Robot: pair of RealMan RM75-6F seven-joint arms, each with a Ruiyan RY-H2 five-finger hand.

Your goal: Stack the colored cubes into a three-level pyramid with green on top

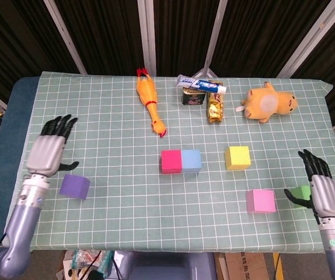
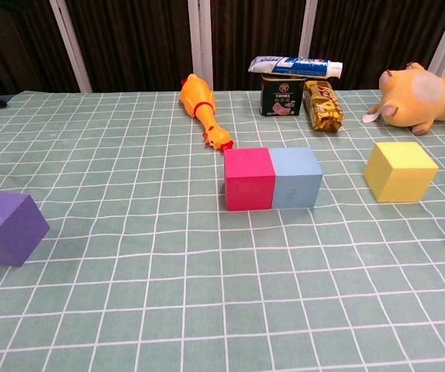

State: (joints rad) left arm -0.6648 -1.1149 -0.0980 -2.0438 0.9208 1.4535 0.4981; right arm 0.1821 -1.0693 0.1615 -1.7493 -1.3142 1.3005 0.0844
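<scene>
The red cube (image 1: 171, 161) and the blue cube (image 1: 191, 160) sit side by side, touching, at mid-table; the chest view shows the same red cube (image 2: 249, 178) and blue cube (image 2: 296, 177). A yellow cube (image 1: 238, 157) lies to their right and a pink cube (image 1: 261, 200) nearer the front. The purple cube (image 1: 75, 186) rests at front left. My left hand (image 1: 48, 149) hovers above and left of it, fingers spread, holding nothing. My right hand (image 1: 320, 188) stands by the green cube (image 1: 299, 192) at the right edge, fingers extended, thumb beside the cube's front.
Along the back lie a rubber chicken (image 1: 150, 105), a tin (image 1: 193, 96) with a toothpaste tube (image 1: 201, 85) on top, a snack bar (image 1: 215, 108) and a yellow plush toy (image 1: 268, 102). The table's right edge runs close to the green cube.
</scene>
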